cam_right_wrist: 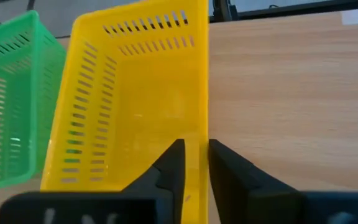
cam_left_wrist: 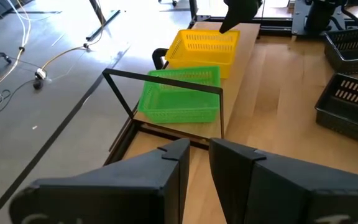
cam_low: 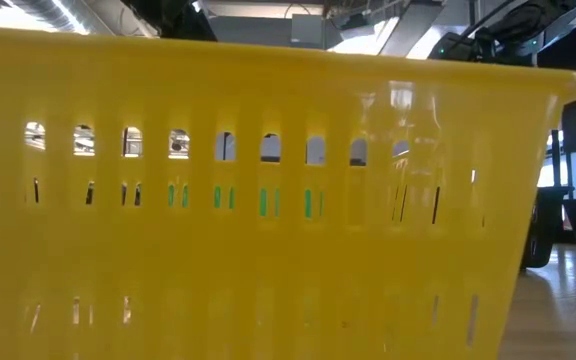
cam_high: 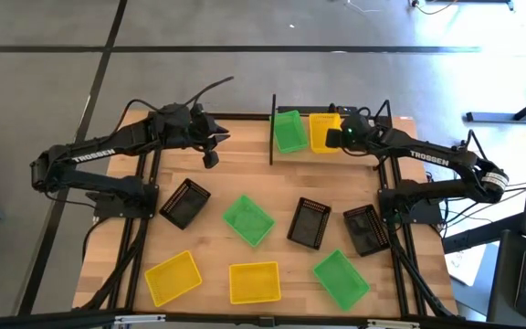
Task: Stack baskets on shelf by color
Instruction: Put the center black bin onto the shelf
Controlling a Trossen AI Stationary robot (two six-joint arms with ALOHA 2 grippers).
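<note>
The shelf [cam_high: 272,137] stands at the table's far edge, its black rail [cam_left_wrist: 166,81] behind two baskets. A green basket [cam_high: 289,131] [cam_left_wrist: 182,96] and a yellow basket [cam_high: 322,131] [cam_left_wrist: 204,46] sit side by side on its board. My right gripper [cam_high: 341,136] [cam_right_wrist: 196,165] is at the yellow basket's right side, opening around its wall. My left gripper [cam_high: 210,157] [cam_left_wrist: 199,158] hovers left of the shelf, slightly open and holding nothing. Seven more baskets lie flat on the tabletop. My right gripper is letting go of the yellow basket's long wall on the table's right side [cam_right_wrist: 199,134]. One finger [cam_right_wrist: 169,165] is inside the basket and one [cam_right_wrist: 229,171] outside, coming from above and pointing down. The basket sits level beside the green one, its bottom apparently on the shelf board.
On the tabletop lie black baskets [cam_high: 184,203] [cam_high: 309,222] [cam_high: 365,228], green ones [cam_high: 247,219] [cam_high: 341,279] and yellow ones [cam_high: 173,277] [cam_high: 254,281]. The last fills the low view [cam_low: 268,250]. Bare shelf board [cam_right_wrist: 291,93] lies right of the yellow basket.
</note>
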